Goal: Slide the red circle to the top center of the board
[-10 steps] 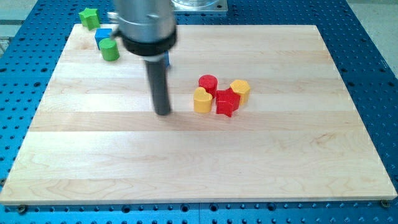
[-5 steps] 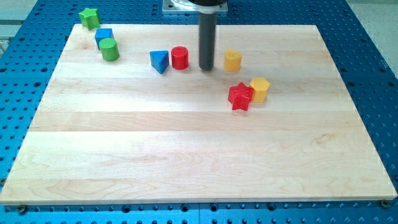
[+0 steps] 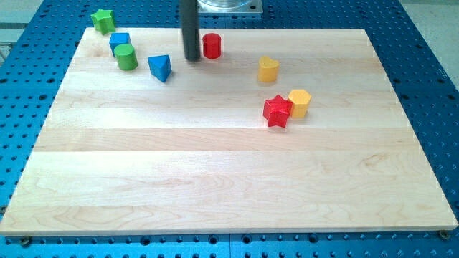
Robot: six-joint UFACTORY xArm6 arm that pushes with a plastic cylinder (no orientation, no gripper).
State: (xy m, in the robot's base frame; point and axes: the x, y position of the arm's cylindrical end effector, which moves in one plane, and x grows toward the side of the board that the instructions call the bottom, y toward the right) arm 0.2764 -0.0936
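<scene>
The red circle stands near the top edge of the wooden board, a little left of centre. My tip rests on the board just left of the red circle, close to it or touching it. A blue triangle lies below and left of my tip, apart from it.
A green star, a blue cube and a green cylinder cluster at the top left. A yellow heart-like block sits right of centre. A red star touches a yellow hexagon to its right.
The red circle has moved up toward the top edge. My tip has moved from its right side to its left side. The blue triangle has shifted left.
</scene>
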